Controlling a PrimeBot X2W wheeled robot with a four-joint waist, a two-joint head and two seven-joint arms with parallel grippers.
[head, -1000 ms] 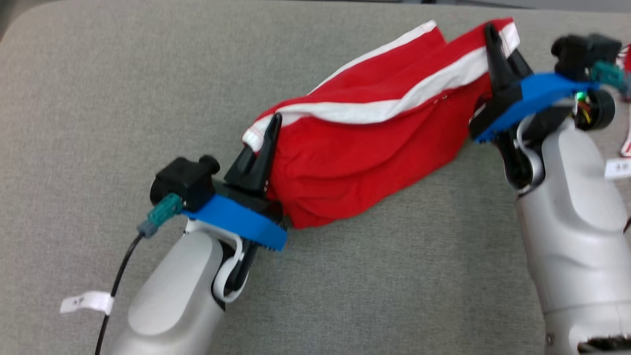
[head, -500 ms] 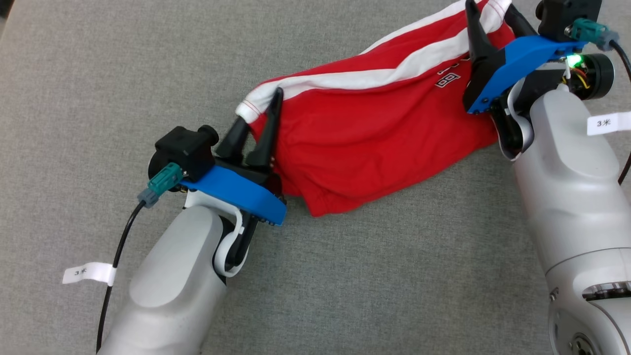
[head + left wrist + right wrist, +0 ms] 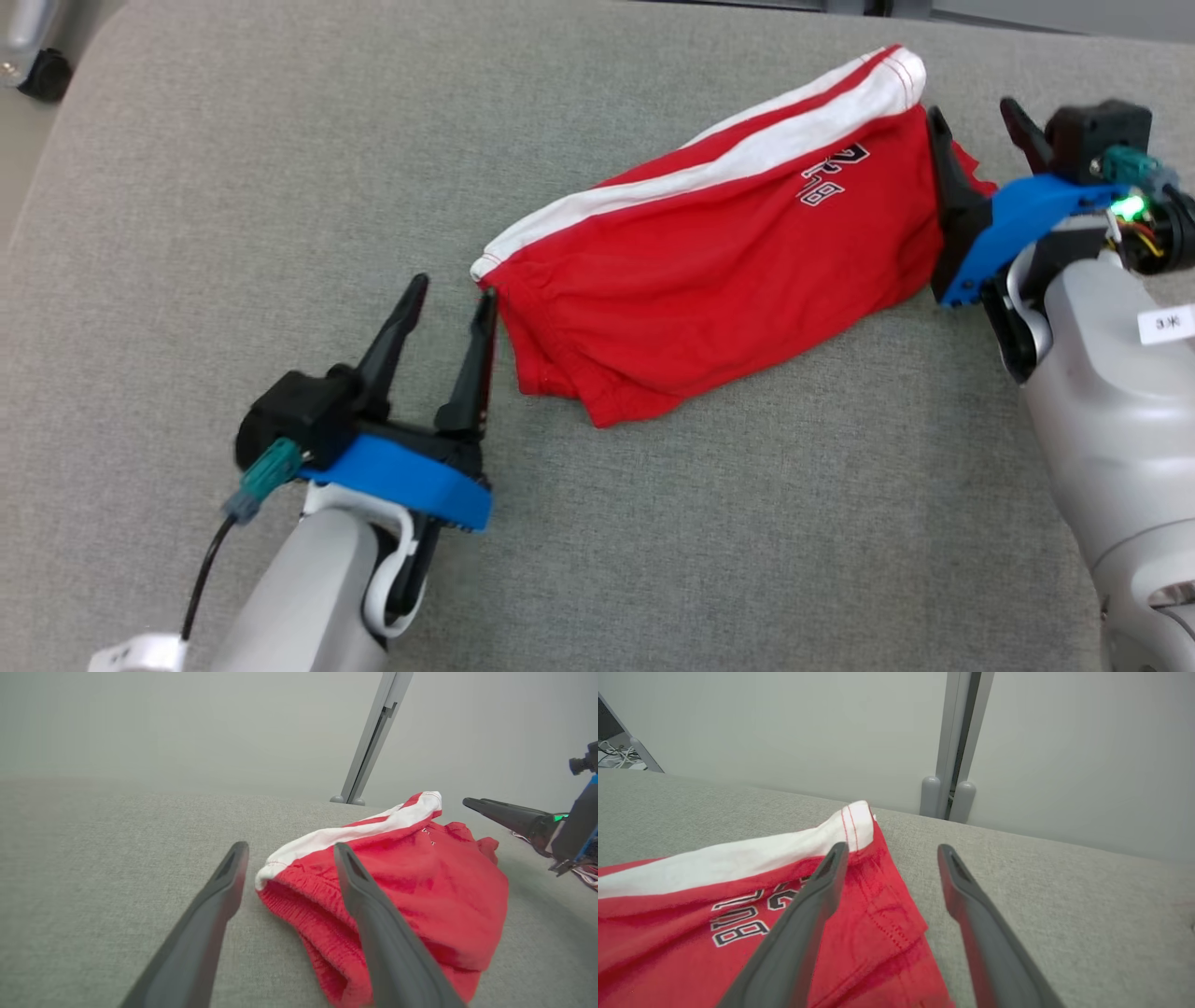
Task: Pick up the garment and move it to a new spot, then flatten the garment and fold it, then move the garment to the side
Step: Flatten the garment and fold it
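The garment (image 3: 719,271) is a pair of red shorts with a white side stripe and a printed mark, lying folded on the grey cushioned surface (image 3: 233,187). My left gripper (image 3: 453,294) stands open just off the waistband end, holding nothing; in the left wrist view (image 3: 289,851) the elastic waistband (image 3: 322,914) lies by its right finger. My right gripper (image 3: 971,117) is open at the leg-hem end, its near finger (image 3: 948,182) against the cloth. In the right wrist view (image 3: 892,851) the garment (image 3: 738,924) lies under the left finger.
Past the surface's far edge stands a pale wall with a grey vertical post (image 3: 952,742). Cables and a stand (image 3: 616,756) sit off the far left corner. A white and red cloth edge (image 3: 588,877) peeks out beyond my right gripper.
Both grippers have opened and let go of the garment, which now lies loose on the surface. My left gripper has drawn back off the waistband. The head camera has shifted.
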